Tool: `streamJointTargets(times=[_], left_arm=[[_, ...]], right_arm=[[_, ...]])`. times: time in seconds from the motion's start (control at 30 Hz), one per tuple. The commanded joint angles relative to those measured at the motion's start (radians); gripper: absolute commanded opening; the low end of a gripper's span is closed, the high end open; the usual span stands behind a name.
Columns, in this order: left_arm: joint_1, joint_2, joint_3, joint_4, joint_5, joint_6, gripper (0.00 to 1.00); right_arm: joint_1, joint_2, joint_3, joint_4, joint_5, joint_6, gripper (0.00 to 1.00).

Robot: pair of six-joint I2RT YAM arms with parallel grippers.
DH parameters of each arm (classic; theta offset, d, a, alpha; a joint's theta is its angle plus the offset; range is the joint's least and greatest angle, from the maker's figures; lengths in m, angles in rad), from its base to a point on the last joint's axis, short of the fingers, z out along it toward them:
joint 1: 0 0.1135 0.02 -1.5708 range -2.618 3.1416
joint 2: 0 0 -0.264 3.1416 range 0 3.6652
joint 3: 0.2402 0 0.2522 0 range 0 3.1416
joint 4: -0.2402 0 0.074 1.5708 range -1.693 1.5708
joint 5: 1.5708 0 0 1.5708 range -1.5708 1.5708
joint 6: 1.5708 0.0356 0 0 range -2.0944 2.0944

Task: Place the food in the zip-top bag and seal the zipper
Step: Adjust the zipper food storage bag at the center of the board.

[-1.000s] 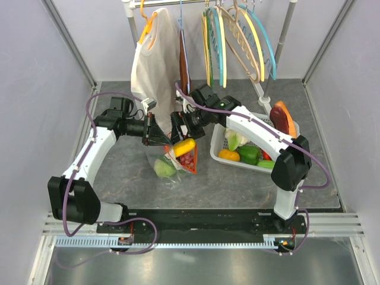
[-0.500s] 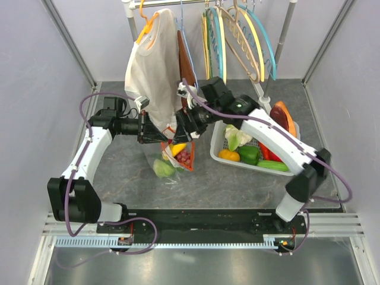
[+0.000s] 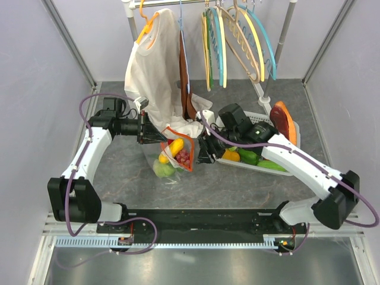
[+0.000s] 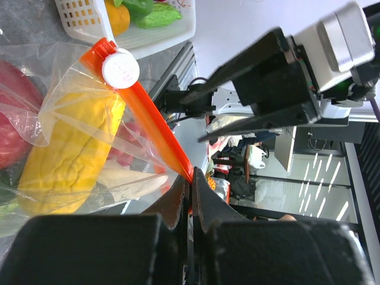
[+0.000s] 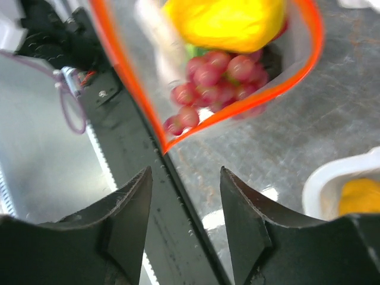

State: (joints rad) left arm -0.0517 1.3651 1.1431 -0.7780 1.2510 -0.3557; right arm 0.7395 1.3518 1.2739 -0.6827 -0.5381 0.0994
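Observation:
The clear zip-top bag (image 3: pixel 169 161) hangs above the table with its mouth open. My left gripper (image 3: pixel 155 138) (image 4: pixel 191 178) is shut on one end of the orange zipper (image 4: pixel 151 119), and a white slider (image 4: pixel 120 68) sits at the strip's far end. Inside the bag lie food pieces: a yellow one (image 3: pixel 176 145) (image 4: pixel 71 154), red grapes (image 3: pixel 183 157) (image 5: pixel 214 77) and a green one (image 3: pixel 163 170). My right gripper (image 3: pixel 199 155) (image 5: pixel 185 175) is open just short of the corner of the bag's mouth, where the zipper (image 5: pixel 127 89) bends, and nothing is between its fingers.
A white slotted basket (image 3: pixel 261 116) to the right of the bag holds more food, including a green pepper (image 3: pixel 249 155) and an orange piece (image 3: pixel 230 155). Behind the bag, a white garment (image 3: pixel 155 71) and coloured hangers (image 3: pixel 237 41) hang from a rail.
The yellow food has dropped from the bag's mouth into the bag. My right gripper has swung from behind the bag to its right side and narrowed its jaws. The left gripper keeps its hold.

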Motion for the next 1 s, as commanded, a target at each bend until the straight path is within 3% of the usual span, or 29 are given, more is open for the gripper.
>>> streamJointTargets(times=[0.0,0.23,0.37,0.97], left_arm=[[0.006,-0.024,-0.002,0.006,0.034,-0.003,0.02],[0.004,-0.07,-0.016,-0.078,0.044,0.073,0.02],[0.004,-0.081,-0.019,-0.084,0.045,0.072,0.02],[-0.007,-0.123,-0.037,-0.107,0.076,0.096,0.02]], right_arm=[[0.0,0.088,0.097,0.08,0.121,0.005,0.55],[0.003,0.107,0.215,0.132,0.227,-0.146,0.55],[0.03,0.153,0.26,0.121,0.221,-0.217,0.64],[0.147,0.314,0.349,0.152,0.336,-0.256,0.63]])
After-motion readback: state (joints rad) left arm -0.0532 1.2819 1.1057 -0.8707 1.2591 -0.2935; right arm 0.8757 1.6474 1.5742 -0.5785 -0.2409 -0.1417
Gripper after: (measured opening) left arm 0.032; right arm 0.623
